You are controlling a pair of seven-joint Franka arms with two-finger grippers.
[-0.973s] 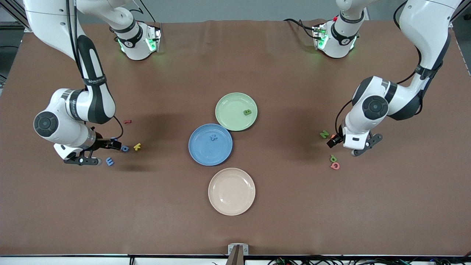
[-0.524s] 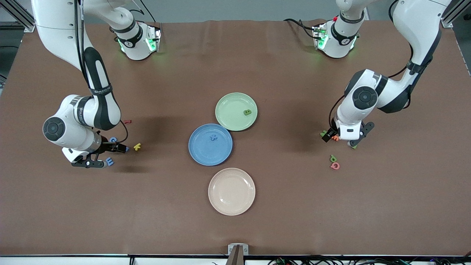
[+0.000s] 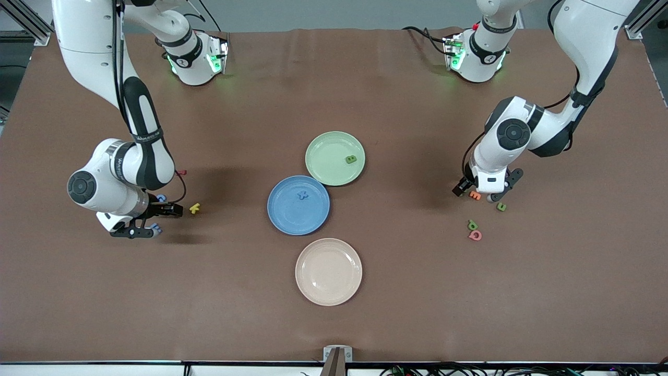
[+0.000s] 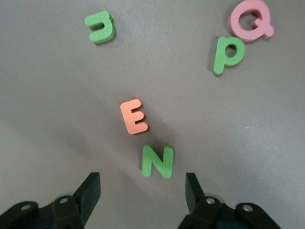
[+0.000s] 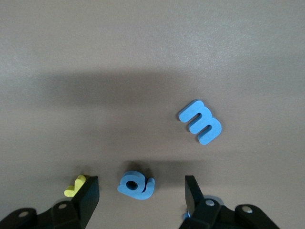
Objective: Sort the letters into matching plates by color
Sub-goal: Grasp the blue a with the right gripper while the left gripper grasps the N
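A: Where are the letters and the plates?

B: The blue plate (image 3: 298, 205) is in the middle of the counter (image 3: 334, 324) and holds one blue letter (image 3: 301, 196). The green plate (image 3: 335, 157) touches it, farther from the front camera, and holds one green letter (image 3: 351, 159). A cream plate (image 3: 328, 271) is nearer to the camera.

A: And the left gripper?

B: The left gripper (image 4: 143, 191) is low over a green N (image 4: 157, 161) at the left arm's end. Its fingers (image 4: 90, 193) stand apart on both sides of the N and do not touch it; nothing is held. Just beside the N is an orange E (image 4: 134, 116). Well apart are a green letter like a J (image 4: 100, 27), a green p (image 4: 228, 53) and a pink Q (image 4: 251, 20) that touches the p.

A: The right gripper?

B: The right gripper (image 5: 141, 193) is low at the right arm's end, open, with a blue a (image 5: 136, 184) between its fingers (image 5: 88, 195); I see no contact. A blue m (image 5: 200, 121) lies apart from it, and a yellow letter (image 5: 75, 187) shows beside one finger. A small red letter (image 3: 181, 172) lies near the arm.

A: Any writing?

B: One line on the right arm's forearm, too small to read.
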